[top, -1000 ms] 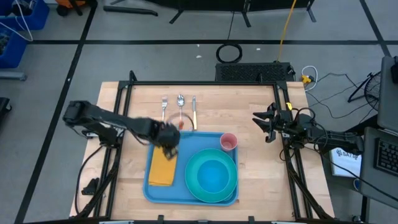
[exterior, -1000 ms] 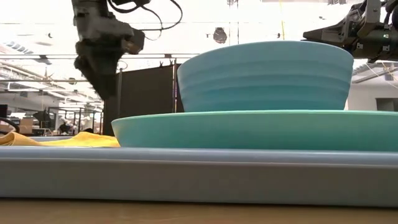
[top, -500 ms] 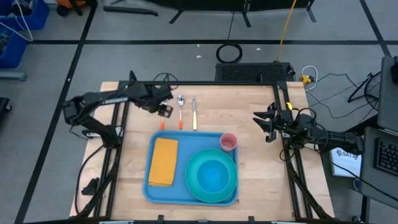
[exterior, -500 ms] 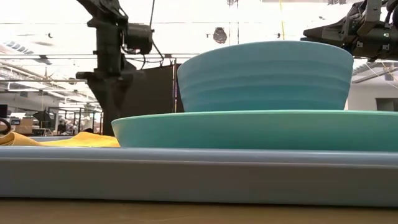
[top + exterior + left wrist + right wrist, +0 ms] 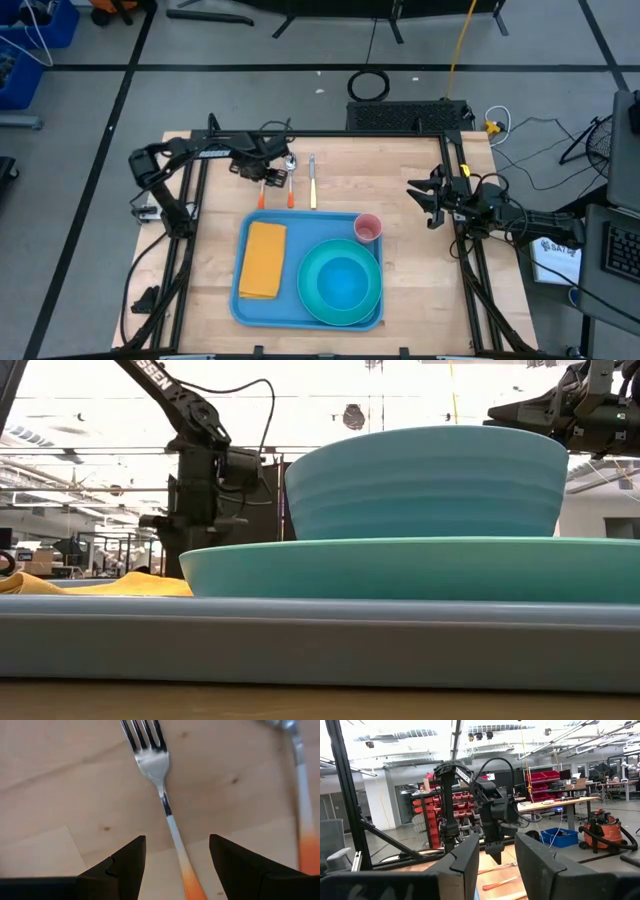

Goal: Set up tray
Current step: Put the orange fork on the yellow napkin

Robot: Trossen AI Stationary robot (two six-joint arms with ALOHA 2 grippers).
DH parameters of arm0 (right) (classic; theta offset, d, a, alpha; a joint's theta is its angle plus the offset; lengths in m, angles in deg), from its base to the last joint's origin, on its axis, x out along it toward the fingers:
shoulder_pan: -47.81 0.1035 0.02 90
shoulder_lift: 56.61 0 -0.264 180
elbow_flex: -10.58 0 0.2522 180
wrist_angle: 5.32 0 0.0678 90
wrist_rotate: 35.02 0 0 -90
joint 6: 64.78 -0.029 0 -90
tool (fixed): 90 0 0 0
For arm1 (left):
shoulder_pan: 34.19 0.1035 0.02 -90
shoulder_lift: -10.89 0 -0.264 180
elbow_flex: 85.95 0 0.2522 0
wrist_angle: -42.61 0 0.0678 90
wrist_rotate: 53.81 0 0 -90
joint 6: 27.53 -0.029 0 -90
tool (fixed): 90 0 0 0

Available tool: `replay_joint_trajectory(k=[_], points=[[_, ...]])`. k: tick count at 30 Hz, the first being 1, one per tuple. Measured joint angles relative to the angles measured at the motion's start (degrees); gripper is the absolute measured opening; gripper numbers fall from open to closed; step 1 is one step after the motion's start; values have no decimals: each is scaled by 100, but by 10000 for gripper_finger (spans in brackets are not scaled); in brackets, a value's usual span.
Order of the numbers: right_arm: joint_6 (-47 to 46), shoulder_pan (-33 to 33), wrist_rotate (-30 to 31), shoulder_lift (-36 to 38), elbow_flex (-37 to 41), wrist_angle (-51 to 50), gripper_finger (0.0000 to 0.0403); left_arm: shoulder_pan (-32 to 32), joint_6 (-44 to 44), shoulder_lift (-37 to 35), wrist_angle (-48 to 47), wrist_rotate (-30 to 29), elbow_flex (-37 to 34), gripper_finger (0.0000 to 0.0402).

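The light-blue tray [image 5: 244, 300] lies at the table's near middle and holds a folded yellow napkin [image 5: 262, 258], a teal plate [image 5: 311, 301] with a teal bowl [image 5: 343, 283], and a pink cup [image 5: 367, 228]. A fork [image 5: 166, 810], a spoon [image 5: 290, 176] and a knife [image 5: 312, 181] lie flat on the wood beyond the tray. My left gripper [image 5: 175, 857] hovers over the fork [image 5: 261, 196], open, one finger on each side of its white-and-orange handle without touching it. My right gripper [image 5: 431, 201] waits open at the table's right edge.
The spoon's handle [image 5: 302, 795] lies close beside the fork, with the knife just past it. Black frame rails run along the table's far, left and right edges. Bare wood [image 5: 420, 280] shows to the right of the tray and to its left.
My left gripper has moved from above the napkin's far end on the tray toward the table's far edge, and now stands over the fork. The napkin lies flat on the tray as before. The right arm has kept still.
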Motion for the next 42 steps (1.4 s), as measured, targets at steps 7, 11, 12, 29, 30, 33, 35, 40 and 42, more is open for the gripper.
replay_joint_trajectory(k=[7, 11, 12, 29, 30, 33, 35, 40, 42], points=[[0, 0, 0, 0, 0, -23, 116, 53, -91, 106, 130, -52, 0, 225], [0, 1, 0, 0, 0, -43, 116, 96, -74, 106, 170, -79, -34, 225], [0, 1, 0, 0, 0, -54, 116, 101, -17, 105, 220, -94, -91, 225], [0, 1, 0, 0, -7, -84, 116, 223, -41, 75, 1203, 168, -801, 204], [0, 1, 0, 0, -7, -85, 116, 224, -72, 75, 1230, 188, -802, 191], [1, 1, -13, 1, -7, -100, 116, 251, -191, 79, 1296, 292, -804, 134], [43, -1, -159, 2, -7, -217, 116, 256, -202, 79, 1314, 283, -804, 85], [332, 1, -466, 0, -194, -1097, 116, 256, -294, 86, 1333, 253, -807, 19], [350, 1, -535, 0, -272, -1377, 116, 256, -321, 86, 1334, 253, -807, 24]])
